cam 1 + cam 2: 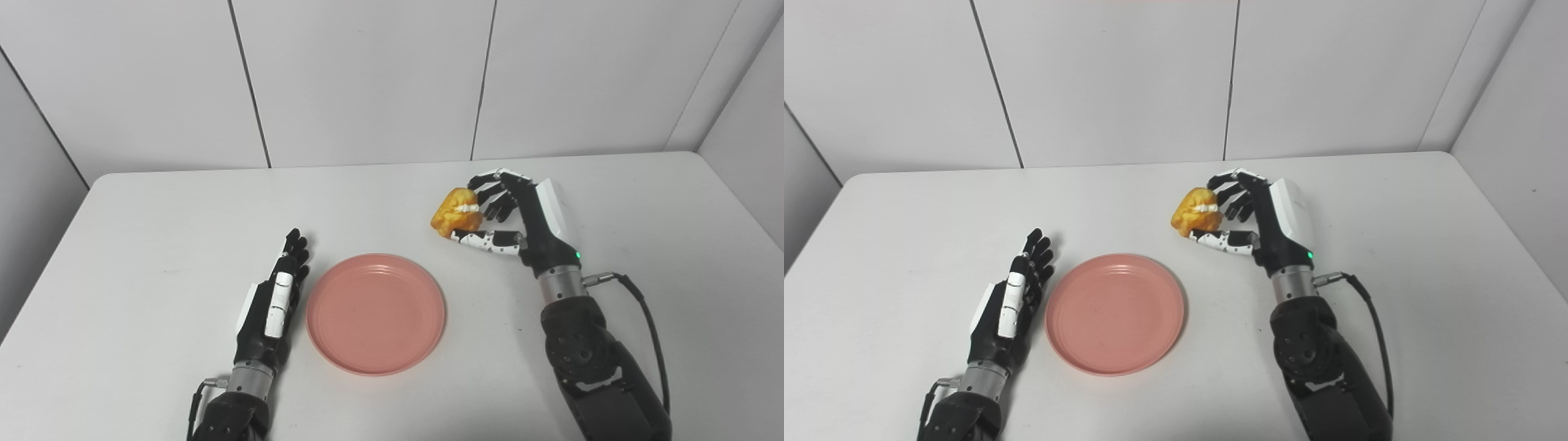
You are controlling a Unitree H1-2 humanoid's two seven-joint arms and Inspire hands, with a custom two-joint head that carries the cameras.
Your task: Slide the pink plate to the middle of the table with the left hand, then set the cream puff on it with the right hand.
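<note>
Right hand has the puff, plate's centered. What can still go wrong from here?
1. The right hand holds the cream puff mainly at the fingertips; it looks soft, so it may slip or get crushed.
2. The puff is beyond the far-right rim of the pink plate; an early release would drop it on the table.
3. The left hand, open, sits beside the plate's rim and could nudge it.
</note>
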